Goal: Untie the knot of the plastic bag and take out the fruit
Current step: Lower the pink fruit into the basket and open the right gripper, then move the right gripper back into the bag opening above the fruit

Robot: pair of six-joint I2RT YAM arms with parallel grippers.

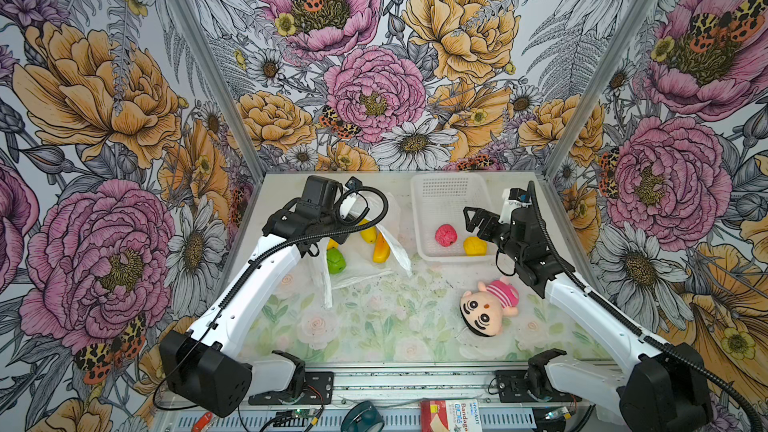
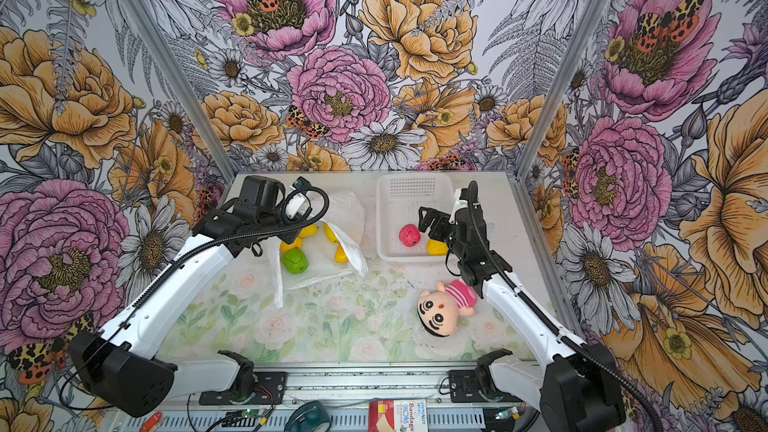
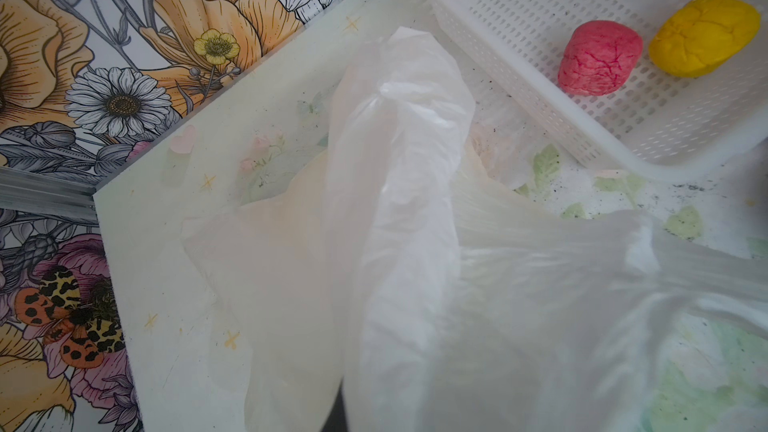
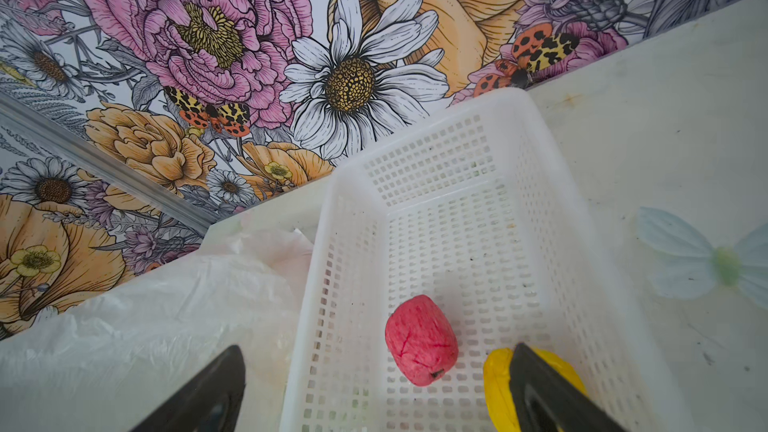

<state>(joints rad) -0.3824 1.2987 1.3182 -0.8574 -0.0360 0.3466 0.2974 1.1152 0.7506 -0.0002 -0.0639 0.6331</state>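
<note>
Bright, even, diffuse light fills all views; shadows are faint and soft-edged. Both top views are sharp, their wide lens splaying the floral walls (image 1: 104, 97) outward. Close to the lenses, the plastic bag (image 3: 399, 243) looks washed-out and blurred, and the fingers (image 4: 548, 392) of the right gripper (image 4: 377, 349) are out of focus.

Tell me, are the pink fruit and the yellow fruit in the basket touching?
Apart. The right wrist view shows bare basket floor between the pink fruit and the yellow fruit.

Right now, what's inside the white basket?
A pink-red fruit and a yellow fruit lie on the basket floor. The open right gripper hangs over the basket's right-hand part and hides it in both top views.
</note>
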